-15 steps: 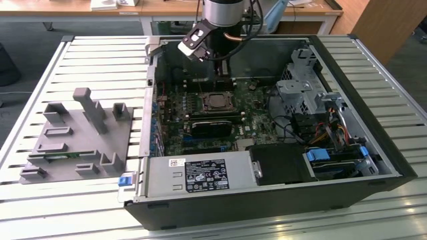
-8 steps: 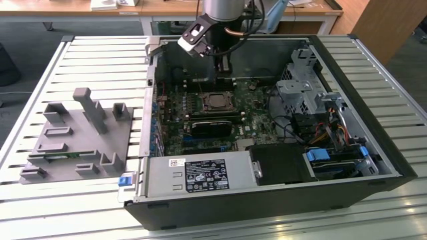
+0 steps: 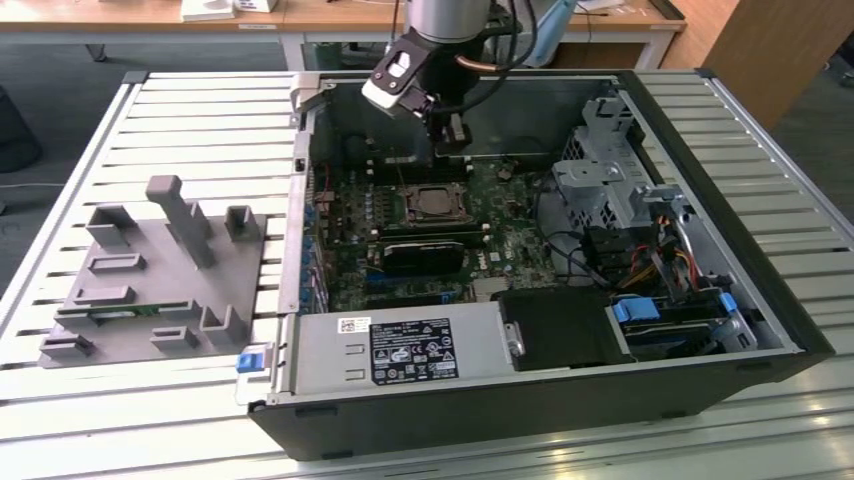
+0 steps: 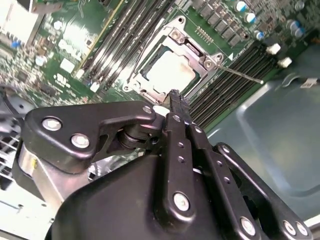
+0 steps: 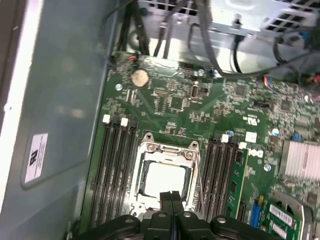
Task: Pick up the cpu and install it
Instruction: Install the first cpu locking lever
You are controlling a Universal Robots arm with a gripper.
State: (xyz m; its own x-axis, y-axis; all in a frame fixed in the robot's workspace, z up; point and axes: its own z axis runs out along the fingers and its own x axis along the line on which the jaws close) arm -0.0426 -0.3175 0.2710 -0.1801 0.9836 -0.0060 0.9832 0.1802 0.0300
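The cpu [image 3: 430,203] lies flat in the motherboard's socket, its silver top framed by the metal bracket [image 5: 150,148]. Both wrist views show it, cpu [image 4: 169,72] and cpu [image 5: 164,180], just beyond the fingertips. My gripper [image 3: 450,140] hangs above the board, slightly behind the socket in the exterior view. Its two black fingers are pressed together with nothing between them, as the gripper [image 5: 171,194] and gripper [image 4: 175,95] show. A thin metal lever [image 4: 245,76] sticks out beside the socket.
The open computer case [image 3: 747,250] lies on a slatted table. Memory slots [image 5: 116,170] flank the socket on both sides. A drive cage [image 3: 601,170] and cables [image 3: 661,265] sit toward the exterior view's right. A grey parts fixture [image 3: 147,270] stands outside the case, on the left.
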